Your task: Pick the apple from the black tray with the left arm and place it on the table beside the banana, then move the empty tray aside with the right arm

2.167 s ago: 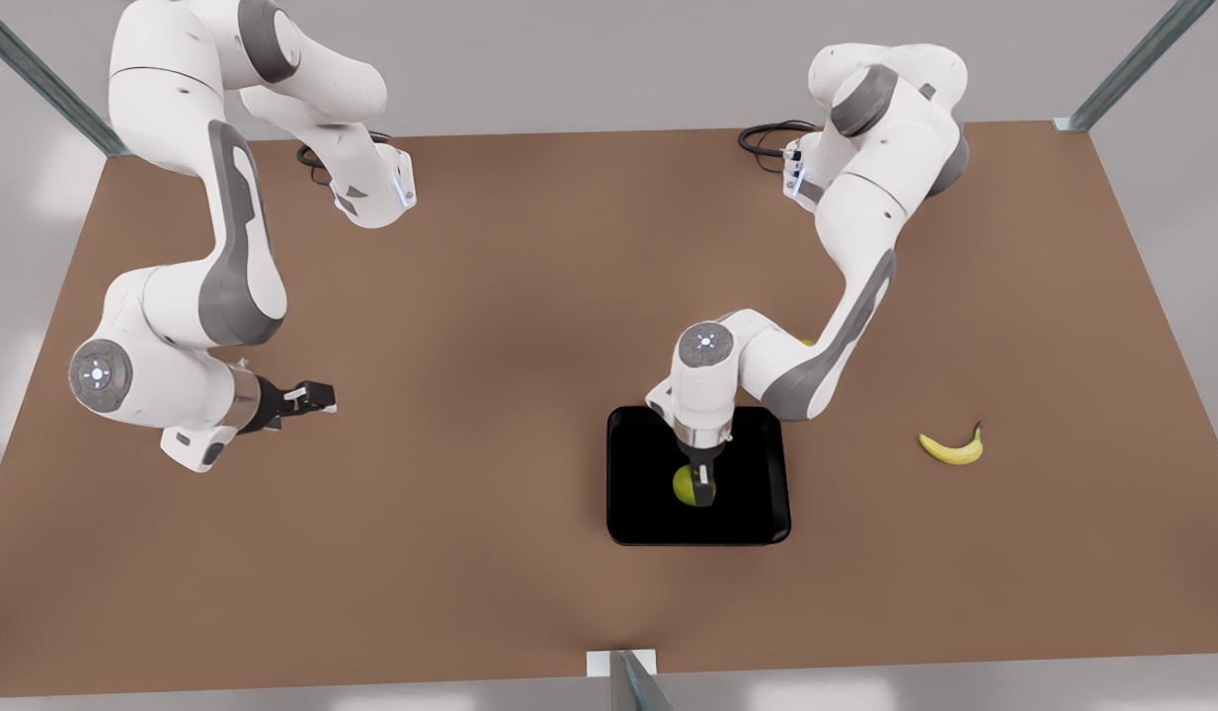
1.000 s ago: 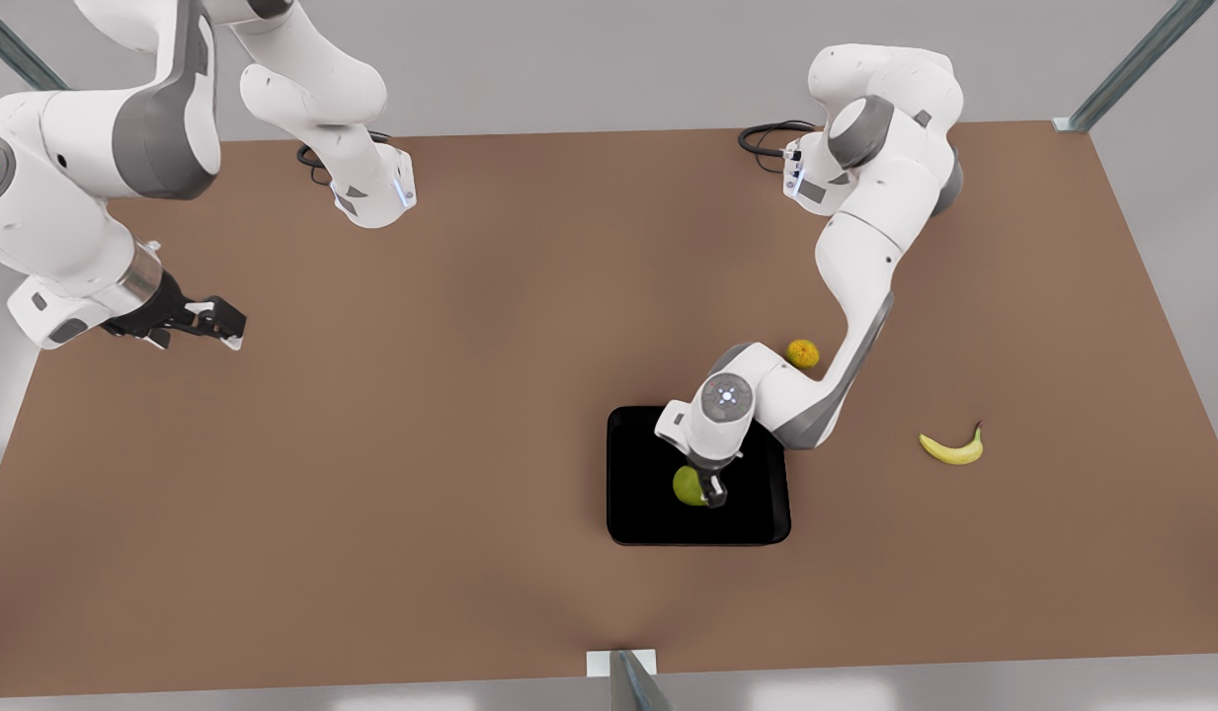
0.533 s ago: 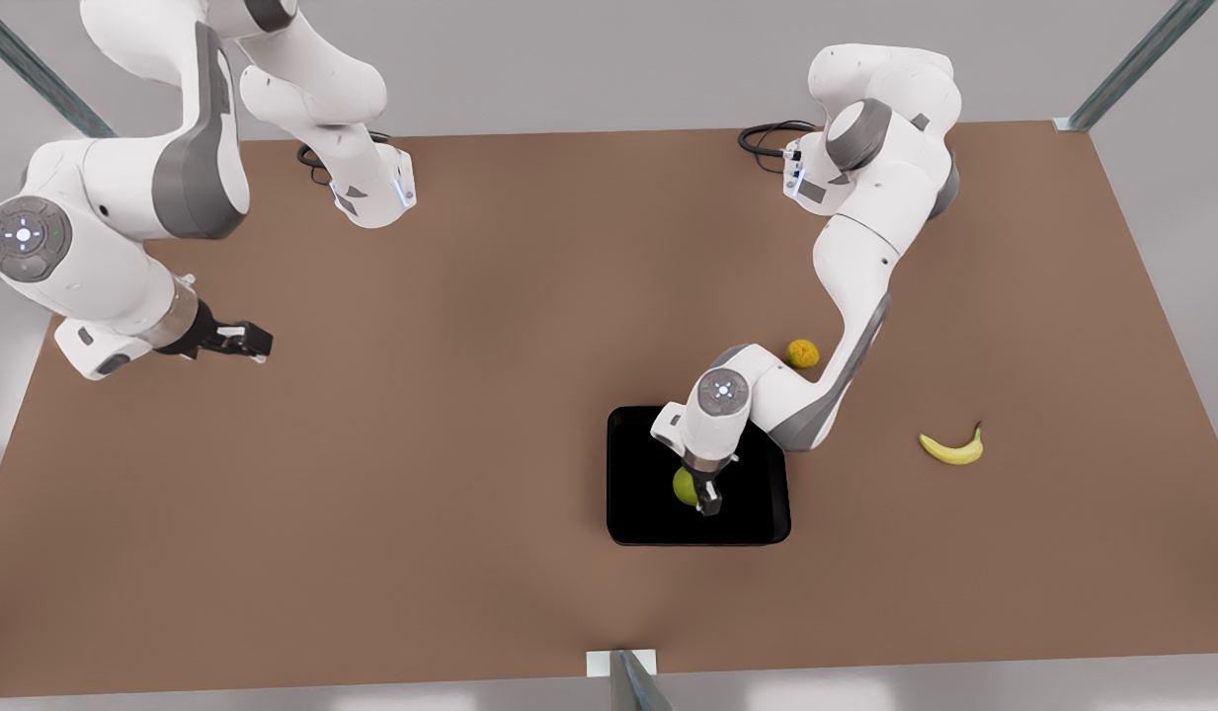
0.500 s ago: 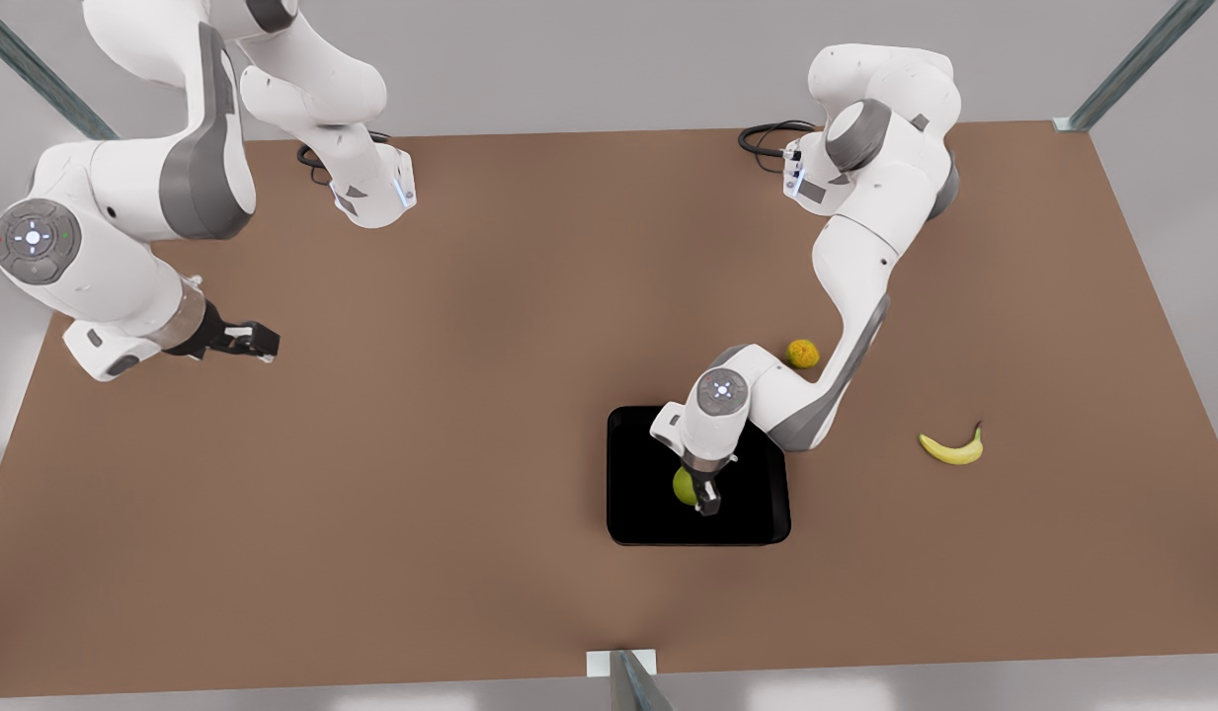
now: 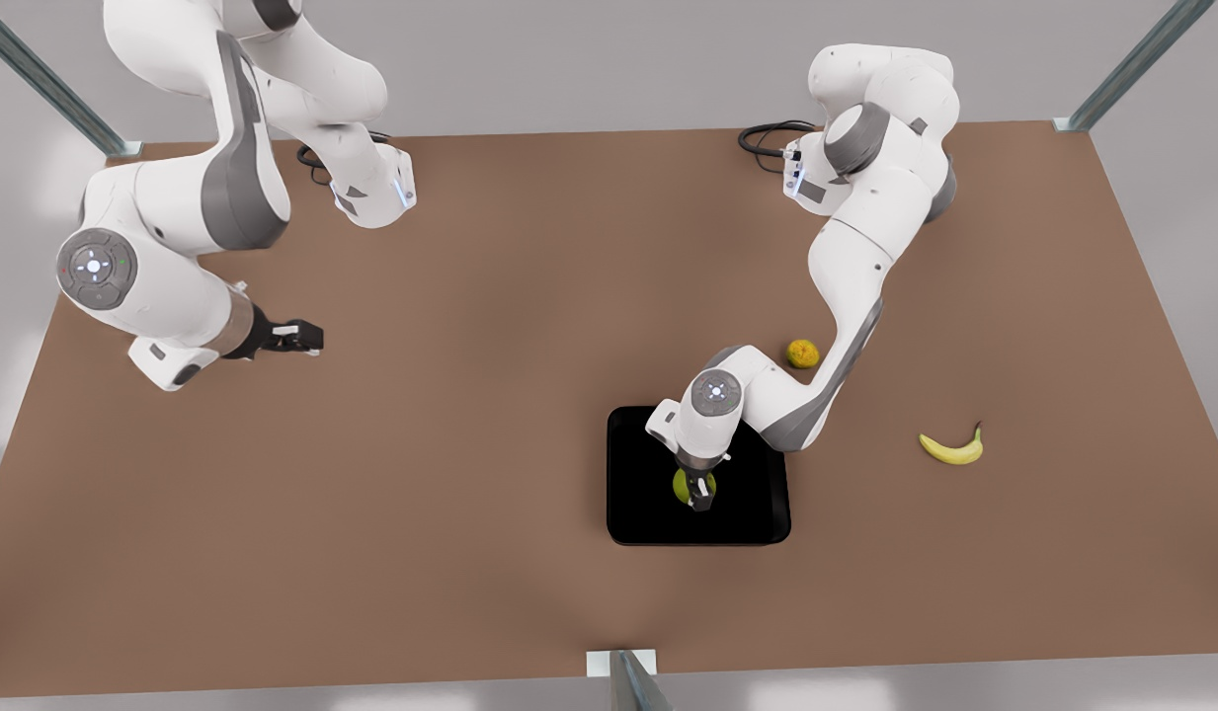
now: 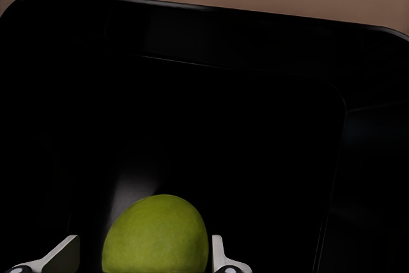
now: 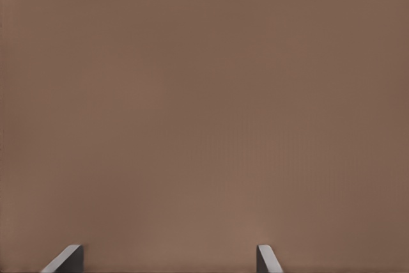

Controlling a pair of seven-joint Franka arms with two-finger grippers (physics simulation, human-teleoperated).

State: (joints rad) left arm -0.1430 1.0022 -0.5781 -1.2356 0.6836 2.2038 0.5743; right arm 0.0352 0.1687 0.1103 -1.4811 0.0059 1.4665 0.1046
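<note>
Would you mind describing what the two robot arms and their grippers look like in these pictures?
Both arms are glossy white, rounded segments with grey joint panels and a round grey cap carrying small lights near each wrist. A metallic ring joins each wrist to a small black gripper: the left gripper and the right gripper. The fingertips look pale grey. Black cables loop at both bases.

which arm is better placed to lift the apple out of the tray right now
Left. The left gripper is down in the black tray with its jaws around the apple. The right gripper waits open over bare table, far toward the front view's left.
</note>
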